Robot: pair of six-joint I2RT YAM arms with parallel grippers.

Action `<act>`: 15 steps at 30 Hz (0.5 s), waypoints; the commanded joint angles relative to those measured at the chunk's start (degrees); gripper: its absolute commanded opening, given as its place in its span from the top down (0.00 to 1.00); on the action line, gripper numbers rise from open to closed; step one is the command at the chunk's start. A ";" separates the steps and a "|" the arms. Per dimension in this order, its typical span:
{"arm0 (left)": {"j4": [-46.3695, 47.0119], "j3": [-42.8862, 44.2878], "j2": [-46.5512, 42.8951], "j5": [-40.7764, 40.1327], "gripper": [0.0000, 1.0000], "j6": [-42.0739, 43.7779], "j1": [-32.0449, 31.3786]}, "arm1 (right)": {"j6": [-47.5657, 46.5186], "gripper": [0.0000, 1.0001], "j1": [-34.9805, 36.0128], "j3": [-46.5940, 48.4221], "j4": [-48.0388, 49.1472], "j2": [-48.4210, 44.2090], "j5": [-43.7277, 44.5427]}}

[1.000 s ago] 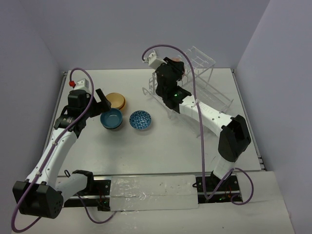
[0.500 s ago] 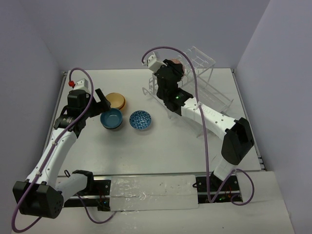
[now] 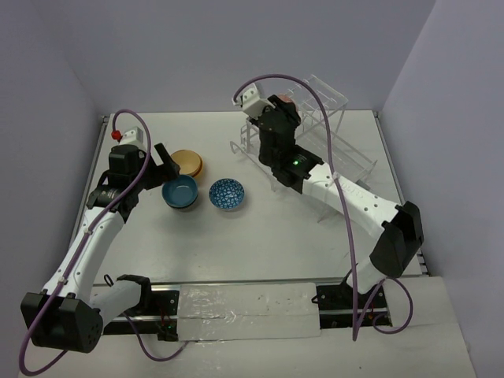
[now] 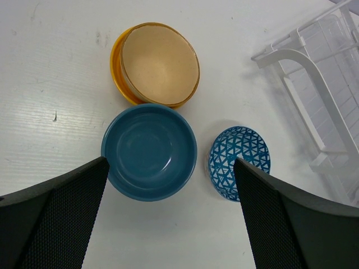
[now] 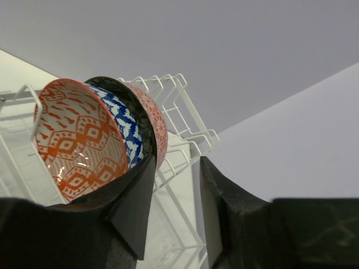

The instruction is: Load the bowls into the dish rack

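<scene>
The left gripper is held above the worktop with its jaws spread wide and nothing between them, just over the plain blue bowl. Beyond that bowl, a tan bowl is seen nested inside an orange-yellow bowl; just to its right, a small blue lattice-patterned bowl is set. Farther right, the white wire dish rack is found. Two bowls are stood on edge in its upper tier: an orange-patterned bowl and, close behind it, a dark-rimmed bowl, dark inside and reddish outside. The right gripper is held beside these, its jaws parted, with only rack wire seen between them.
</scene>
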 commanded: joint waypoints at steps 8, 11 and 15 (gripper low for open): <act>-0.51 -0.32 2.13 3.24 0.01 -3.63 -0.56 | 25.72 0.37 0.82 3.06 -15.27 -16.52 -12.91; -3.32 1.08 3.71 1.15 0.01 -4.42 -4.16 | 32.68 0.27 1.00 1.40 -17.56 -21.18 -13.88; -5.17 2.67 6.52 -2.71 0.01 -6.43 -10.49 | 41.38 0.18 1.00 -3.07 -19.68 -26.73 -15.73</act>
